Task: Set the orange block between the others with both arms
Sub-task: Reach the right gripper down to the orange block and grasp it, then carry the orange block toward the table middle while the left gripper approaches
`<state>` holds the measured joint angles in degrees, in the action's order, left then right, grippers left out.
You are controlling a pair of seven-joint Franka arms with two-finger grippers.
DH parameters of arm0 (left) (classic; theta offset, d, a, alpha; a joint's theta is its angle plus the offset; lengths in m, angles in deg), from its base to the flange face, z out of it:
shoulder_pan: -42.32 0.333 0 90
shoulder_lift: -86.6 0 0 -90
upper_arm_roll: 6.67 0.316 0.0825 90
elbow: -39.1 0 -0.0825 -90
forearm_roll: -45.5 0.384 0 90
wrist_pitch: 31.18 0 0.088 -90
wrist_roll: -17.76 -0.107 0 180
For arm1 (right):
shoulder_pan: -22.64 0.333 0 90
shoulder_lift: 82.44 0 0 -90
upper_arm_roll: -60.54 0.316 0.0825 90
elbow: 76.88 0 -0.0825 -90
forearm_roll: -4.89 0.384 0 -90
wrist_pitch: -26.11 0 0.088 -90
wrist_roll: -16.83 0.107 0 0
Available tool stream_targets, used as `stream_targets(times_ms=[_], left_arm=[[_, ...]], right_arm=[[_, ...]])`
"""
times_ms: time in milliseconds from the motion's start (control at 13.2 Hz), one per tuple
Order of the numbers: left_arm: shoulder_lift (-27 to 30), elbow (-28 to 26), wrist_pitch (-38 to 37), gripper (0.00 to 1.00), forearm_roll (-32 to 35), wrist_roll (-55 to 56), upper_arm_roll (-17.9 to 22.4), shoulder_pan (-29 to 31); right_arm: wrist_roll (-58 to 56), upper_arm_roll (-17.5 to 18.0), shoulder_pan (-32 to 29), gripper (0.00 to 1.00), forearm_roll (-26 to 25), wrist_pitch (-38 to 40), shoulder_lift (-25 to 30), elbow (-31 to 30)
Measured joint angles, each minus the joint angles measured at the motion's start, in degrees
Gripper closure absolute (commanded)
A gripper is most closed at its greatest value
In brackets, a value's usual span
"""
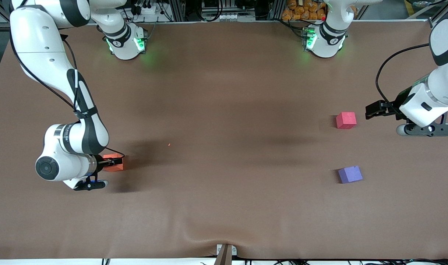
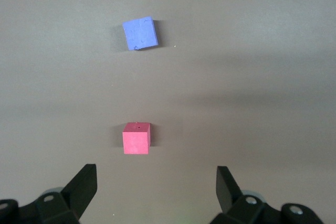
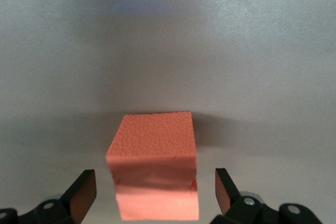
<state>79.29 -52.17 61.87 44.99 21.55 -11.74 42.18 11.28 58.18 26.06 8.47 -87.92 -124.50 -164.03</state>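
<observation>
Orange block (image 3: 155,177) between your right gripper's (image 3: 155,195) spread fingers, left gripper (image 2: 156,192) spread high above the table, purple cube (image 1: 350,174) nearer the camera than the pink one

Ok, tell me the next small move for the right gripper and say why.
Probably close the right gripper on the orange block. Its fingers stand open on either side of the block, apart from it, and the block rests on the table. The pinkish-red cube and purple cube wait at the left arm's end, well below the open left gripper.

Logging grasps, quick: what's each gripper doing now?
Left gripper: open, empty, high above the table.
Right gripper: open around the orange block, not gripping.
</observation>
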Motion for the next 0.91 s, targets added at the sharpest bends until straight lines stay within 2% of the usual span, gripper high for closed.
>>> stream_targets(times_ms=[227, 681, 908], left_arm=[[0.0, 0.3, 2.7, 0.00, 0.0, 0.0, 0.0, 0.2], [-2.5, 0.2, 7.2, 0.00, -0.1, 0.0, 0.0, 0.4], [-3.0, 0.2, 7.3, 0.00, -0.1, 0.0, 0.0, 0.4]], right_arm=[[-0.4, 0.0, -0.4, 0.00, 0.0, -0.6, -0.3, -1.3], [-0.5, 0.1, -0.3, 0.43, 0.0, -0.8, -0.3, -1.7], [-0.6, 0.8, -0.2, 0.46, 0.0, -1.8, -0.3, -1.7]])
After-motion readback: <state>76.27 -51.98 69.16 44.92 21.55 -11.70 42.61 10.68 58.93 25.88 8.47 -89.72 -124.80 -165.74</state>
